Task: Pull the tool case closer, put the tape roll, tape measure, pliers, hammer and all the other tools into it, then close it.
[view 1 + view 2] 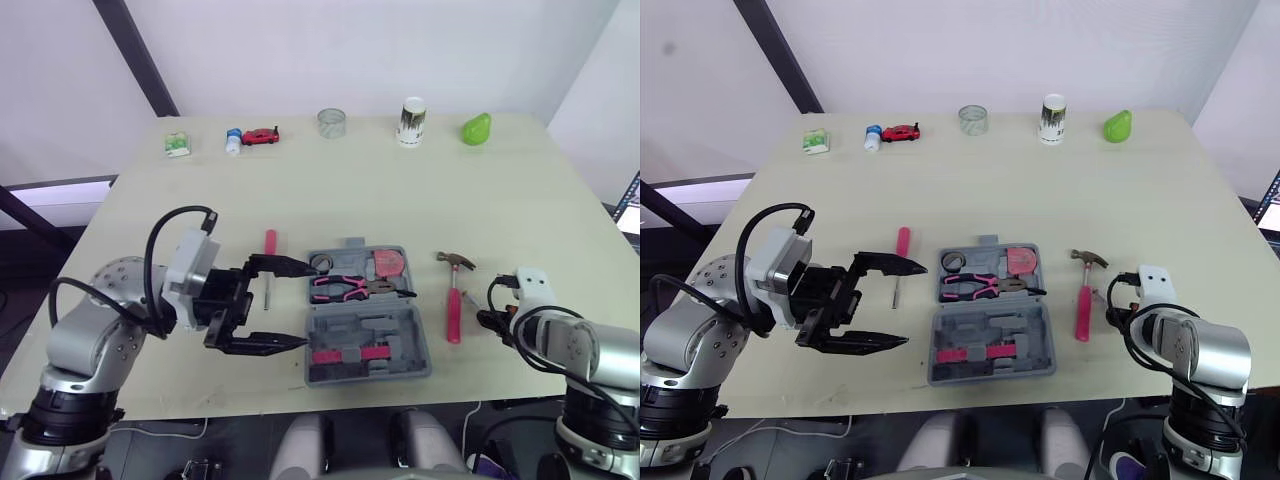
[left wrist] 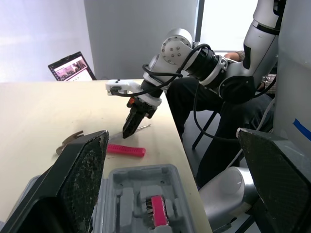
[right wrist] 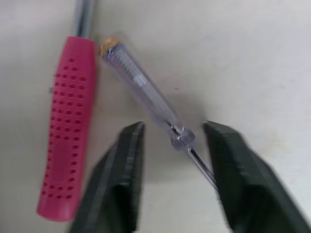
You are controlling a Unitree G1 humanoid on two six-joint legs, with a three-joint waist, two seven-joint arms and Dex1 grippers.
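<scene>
Left of the case, the left gripper (image 1: pixel 303 304) hangs well above the table (image 1: pixel 150 220) with its forearm level. Its two fingers point at the case's left edge, and its jaws are spread wide and hold nothing. The red-handled screwdriver (image 1: pixel 269 243) lies loose just left of the case, beyond that gripper's upper finger, so it is not yet packed.

The case (image 1: pixel 400 325) sits near the table's front edge between the two arms, so the pull looks done. It lies open and flat. In its far half are the tape roll (image 1: pixel 321 263), the pliers (image 1: pixel 345 288) and the tape measure (image 1: pixel 388 265); the near half holds small pink bits.

Right of the case, the hammer (image 1: pixel 455 305) lies on the table, apart from the case wall. A clear-handled tester (image 3: pixel 146 92) lies just beside its pink grip, on the side away from the case. The right gripper (image 3: pixel 173 127) points down at a slant over the tester. Its jaws are partly parted, straddling the thin shaft without pinching it.

By my reckoning three tools are left to load, and then the closing.
</scene>
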